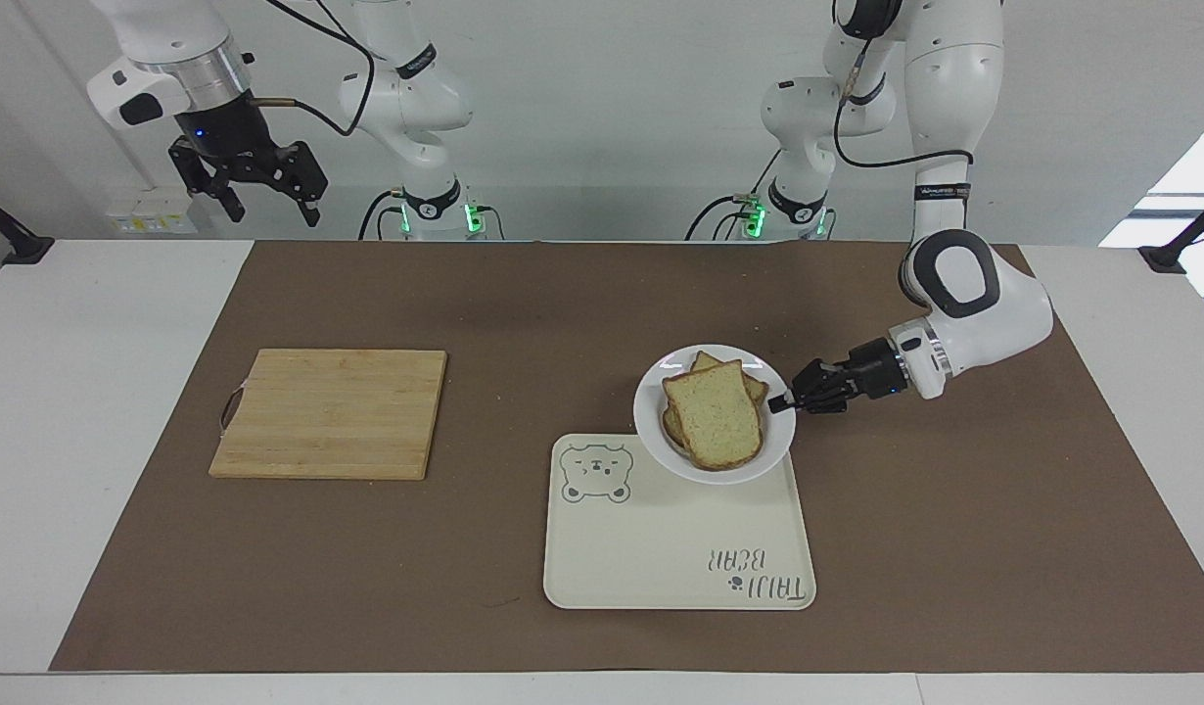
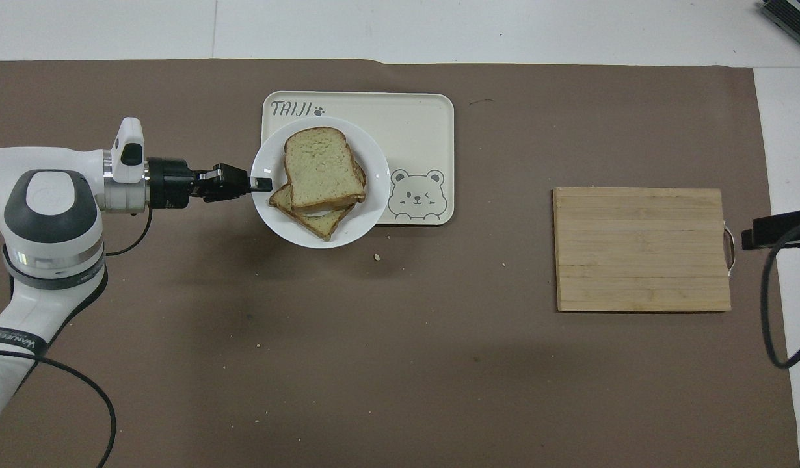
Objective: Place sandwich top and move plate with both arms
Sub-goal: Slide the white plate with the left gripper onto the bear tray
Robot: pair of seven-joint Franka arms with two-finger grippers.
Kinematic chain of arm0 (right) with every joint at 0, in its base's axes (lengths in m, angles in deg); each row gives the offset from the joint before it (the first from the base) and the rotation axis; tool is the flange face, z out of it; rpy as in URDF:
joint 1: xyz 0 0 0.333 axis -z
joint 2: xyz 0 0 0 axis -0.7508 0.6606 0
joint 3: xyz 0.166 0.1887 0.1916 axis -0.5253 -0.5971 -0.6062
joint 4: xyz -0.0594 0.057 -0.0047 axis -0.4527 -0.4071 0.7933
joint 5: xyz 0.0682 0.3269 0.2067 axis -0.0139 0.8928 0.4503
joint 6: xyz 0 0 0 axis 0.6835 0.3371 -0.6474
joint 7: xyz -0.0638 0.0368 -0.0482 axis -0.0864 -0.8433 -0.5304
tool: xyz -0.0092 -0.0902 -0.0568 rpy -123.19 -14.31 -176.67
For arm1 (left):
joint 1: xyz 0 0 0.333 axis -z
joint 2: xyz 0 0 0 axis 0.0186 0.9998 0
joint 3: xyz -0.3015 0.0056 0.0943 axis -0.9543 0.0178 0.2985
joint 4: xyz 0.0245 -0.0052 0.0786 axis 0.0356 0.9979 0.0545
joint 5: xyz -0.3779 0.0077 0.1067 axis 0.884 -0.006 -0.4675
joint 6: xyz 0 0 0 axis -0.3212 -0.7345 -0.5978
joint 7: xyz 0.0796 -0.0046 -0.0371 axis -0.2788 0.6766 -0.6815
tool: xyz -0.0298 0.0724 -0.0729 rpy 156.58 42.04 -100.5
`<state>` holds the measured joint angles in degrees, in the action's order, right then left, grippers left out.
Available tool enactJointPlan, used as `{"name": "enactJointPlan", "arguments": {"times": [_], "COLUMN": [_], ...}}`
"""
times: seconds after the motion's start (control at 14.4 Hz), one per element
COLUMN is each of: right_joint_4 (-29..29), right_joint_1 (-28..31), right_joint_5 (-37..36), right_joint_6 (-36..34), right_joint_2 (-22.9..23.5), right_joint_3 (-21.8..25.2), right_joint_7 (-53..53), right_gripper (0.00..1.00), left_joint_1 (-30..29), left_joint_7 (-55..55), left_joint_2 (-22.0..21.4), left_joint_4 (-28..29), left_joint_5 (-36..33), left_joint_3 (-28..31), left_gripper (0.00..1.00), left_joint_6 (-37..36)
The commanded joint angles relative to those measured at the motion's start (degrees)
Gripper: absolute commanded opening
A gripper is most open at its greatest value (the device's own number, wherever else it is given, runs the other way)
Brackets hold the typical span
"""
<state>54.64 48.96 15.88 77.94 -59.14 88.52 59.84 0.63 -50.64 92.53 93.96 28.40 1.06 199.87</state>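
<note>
Table (image 1: 122, 411) (brown mat (image 1: 524, 313)) bears board (image 1: 330, 413), tray (image 1: 675, 548).

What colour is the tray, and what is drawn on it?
The tray is cream, with a grey bear face and grey lettering; the overhead view shows it best.
</note>
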Motion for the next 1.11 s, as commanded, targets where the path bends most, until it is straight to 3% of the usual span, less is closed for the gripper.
{"name": "enactJointPlan", "arguments": {"times": [0.0, 0.28, 0.62, 0.97, 1.04], "right_joint_4": [1.1, 1.2, 1.2, 1.1, 1.1], "right_joint_1": [0.2, 0.2, 0.2, 0.2, 0.2], "right_joint_5": [-0.5, -0.5, -0.5, -0.5, -0.5], "right_joint_6": [0.7, 0.7, 0.7, 0.7, 0.7], "right_joint_2": [-0.9, -0.9, -0.9, -0.9, -0.9], "right_joint_3": [-0.1, -0.1, -0.1, -0.1, -0.1], "right_joint_7": [-1.2, -1.2, -1.2, -1.2, -1.2], "right_gripper": [1.00, 1.00, 1.00, 1.00, 1.00], "left_joint_1": [-1.2, -0.6, 2.4, 5.8, 6.6], "left_joint_7": [-4.6, -4.5, -4.2, -4.5, -4.5], "left_joint_2": [5.7, 11.3, 14.9, 15.6, 15.6], "left_joint_4": [-8.6, -12.0, -13.2, -13.1, -13.0], "left_joint_5": [-1.1, -1.8, -4.7, -5.0, -5.4], "left_joint_3": [-1.4, -2.6, -2.7, -2.7, -2.6], "left_gripper": [0.00, 0.00, 0.00, 0.00, 0.19], "left_joint_6": [-1.6, 2.5, 8.0, 12.9, 14.6]}}
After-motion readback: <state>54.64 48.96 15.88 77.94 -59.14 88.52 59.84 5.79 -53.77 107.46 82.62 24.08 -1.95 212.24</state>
